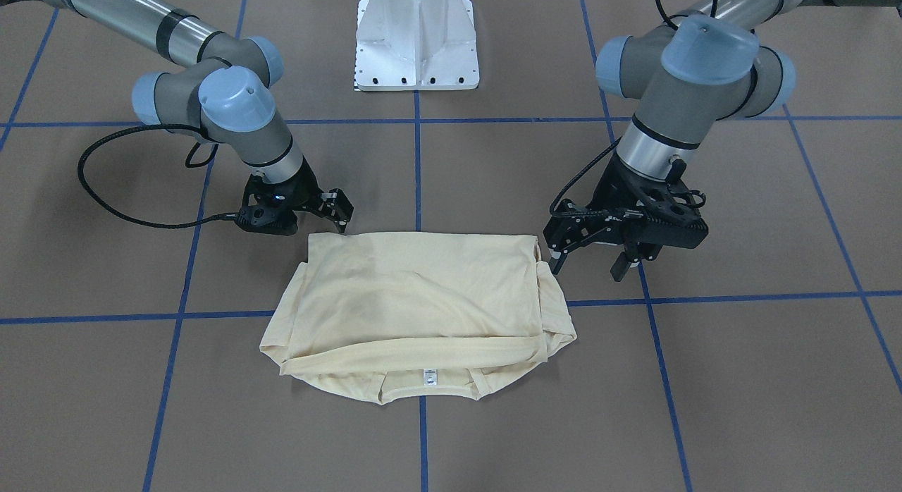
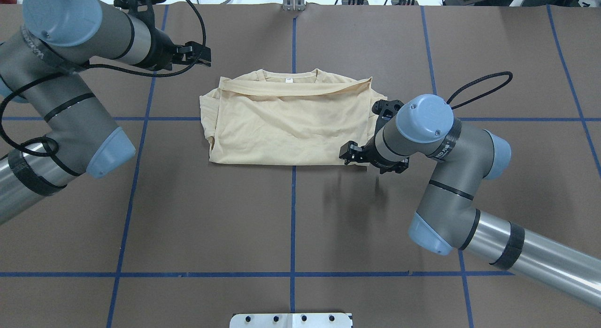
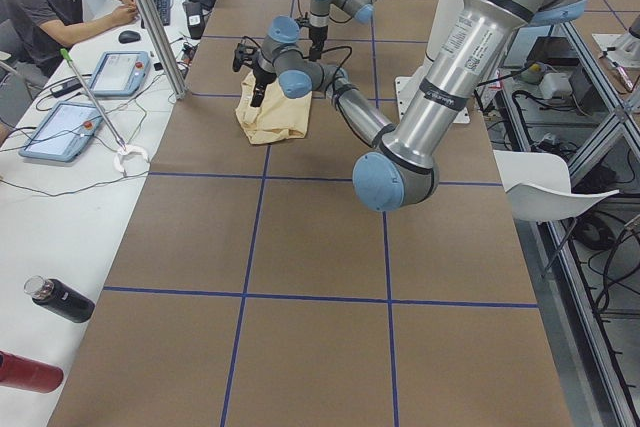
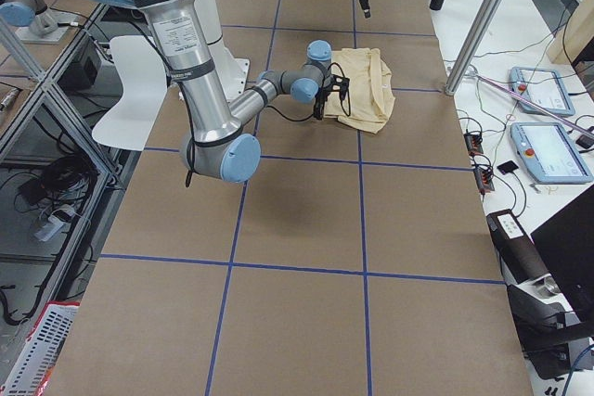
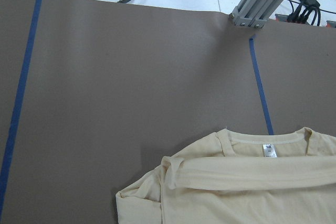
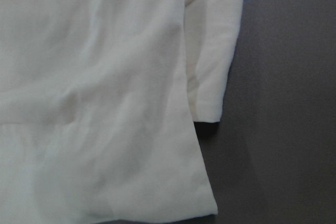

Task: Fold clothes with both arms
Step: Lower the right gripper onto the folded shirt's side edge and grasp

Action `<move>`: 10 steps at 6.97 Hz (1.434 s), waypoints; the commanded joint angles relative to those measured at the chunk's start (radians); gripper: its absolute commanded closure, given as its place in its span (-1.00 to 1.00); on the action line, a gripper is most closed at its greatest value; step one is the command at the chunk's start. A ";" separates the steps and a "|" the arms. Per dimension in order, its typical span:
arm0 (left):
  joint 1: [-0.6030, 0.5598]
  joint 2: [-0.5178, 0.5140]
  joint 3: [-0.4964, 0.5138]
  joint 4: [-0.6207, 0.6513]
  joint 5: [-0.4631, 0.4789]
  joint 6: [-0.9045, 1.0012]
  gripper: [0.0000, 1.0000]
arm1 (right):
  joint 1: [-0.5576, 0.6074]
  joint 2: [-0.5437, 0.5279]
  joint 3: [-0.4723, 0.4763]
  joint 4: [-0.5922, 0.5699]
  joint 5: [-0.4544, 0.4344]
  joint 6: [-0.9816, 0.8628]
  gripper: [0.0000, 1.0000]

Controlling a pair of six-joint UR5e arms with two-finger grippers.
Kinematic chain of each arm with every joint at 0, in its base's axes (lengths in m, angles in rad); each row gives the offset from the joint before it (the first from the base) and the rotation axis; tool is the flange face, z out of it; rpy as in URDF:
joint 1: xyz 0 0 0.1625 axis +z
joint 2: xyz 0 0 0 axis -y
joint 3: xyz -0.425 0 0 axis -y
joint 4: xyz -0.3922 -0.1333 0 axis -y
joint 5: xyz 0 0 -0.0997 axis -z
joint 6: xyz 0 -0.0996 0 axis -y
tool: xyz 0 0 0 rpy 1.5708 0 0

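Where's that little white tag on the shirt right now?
In the front-facing view, the white tag sits in the collar at the edge of the folded shirt farthest from the robot, beside the central blue tape line.

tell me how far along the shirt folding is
Done: the T-shirt lies as a compact rectangle, sleeves sticking out at both sides, lower half folded up near the collar. In hand: nothing visibly; the left gripper hangs open, the right gripper sits at a corner. Left: perhaps one final fold.

Folded cream shirt (image 1: 416, 302) at frame centre on a brown table (image 1: 740, 393), white tag (image 1: 428, 377) near its bottom edge, right gripper (image 1: 343, 216) by its upper-left corner, left gripper (image 1: 590, 265) spread wide beside its upper-right corner.
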 commanded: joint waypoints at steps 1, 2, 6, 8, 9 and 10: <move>0.001 -0.001 -0.002 0.001 0.001 0.000 -1.00 | -0.002 0.016 -0.036 0.008 -0.002 -0.008 -0.98; 0.001 0.001 0.000 0.001 0.001 0.000 -1.00 | 0.001 0.025 -0.047 0.008 -0.008 -0.013 -0.97; 0.003 0.008 0.000 0.001 0.002 0.001 -1.00 | 0.006 0.027 -0.050 0.009 -0.008 -0.011 0.84; 0.009 0.008 0.001 0.001 0.002 0.001 -1.00 | 0.012 0.030 -0.050 0.011 -0.005 -0.011 1.00; 0.009 0.008 0.001 0.001 0.002 0.001 -1.00 | 0.013 0.030 -0.050 0.009 0.001 -0.013 1.00; 0.009 0.008 0.001 0.001 0.002 0.001 -1.00 | 0.013 0.029 -0.044 0.008 0.007 -0.013 1.00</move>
